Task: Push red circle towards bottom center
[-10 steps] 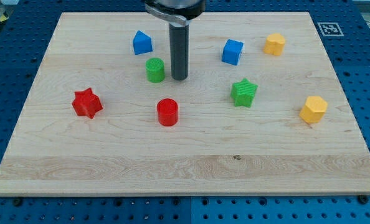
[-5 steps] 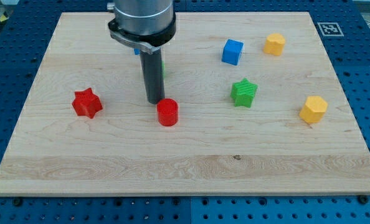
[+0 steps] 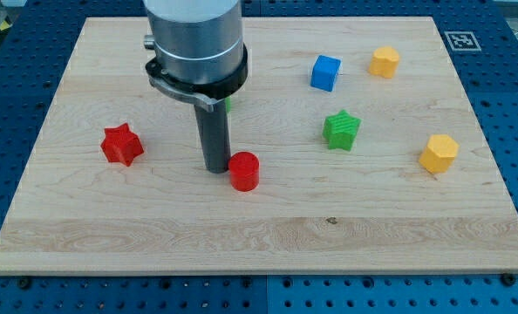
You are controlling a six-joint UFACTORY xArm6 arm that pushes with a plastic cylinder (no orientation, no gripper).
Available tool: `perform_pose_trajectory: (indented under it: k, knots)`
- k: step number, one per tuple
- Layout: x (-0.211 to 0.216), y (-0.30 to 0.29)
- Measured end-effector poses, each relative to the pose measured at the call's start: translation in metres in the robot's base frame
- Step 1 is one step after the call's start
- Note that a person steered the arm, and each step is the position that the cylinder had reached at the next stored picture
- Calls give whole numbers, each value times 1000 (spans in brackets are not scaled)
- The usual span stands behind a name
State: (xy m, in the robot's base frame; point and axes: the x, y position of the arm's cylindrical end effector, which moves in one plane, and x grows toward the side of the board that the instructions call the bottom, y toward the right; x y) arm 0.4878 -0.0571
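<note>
The red circle [image 3: 244, 170], a short red cylinder, stands on the wooden board [image 3: 259, 235] a little left of centre. My tip [image 3: 214, 167] is on the board right against the red circle's left side, seemingly touching it. The arm's grey body rises above the rod and hides the blue block and most of the green cylinder [image 3: 228, 103], of which only a sliver shows.
A red star [image 3: 122, 144] lies at the view's left. A green star [image 3: 342, 130] sits right of centre. A blue cube [image 3: 325, 72] and a yellow block [image 3: 384, 62] are at the top right. Another yellow block [image 3: 439, 153] is at the right.
My tip moved from beside the green cylinder down towards the view's bottom and left, reaching the red circle. The red circle has shifted slightly right and down.
</note>
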Motion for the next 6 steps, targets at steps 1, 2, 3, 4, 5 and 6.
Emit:
perform_pose_trajectory:
  k: [1, 2, 3, 4, 5, 6]
  knots:
    - [-22, 0]
    - [-4, 19]
    - [-3, 20]
    - [14, 23]
    - [30, 25]
    - [51, 25]
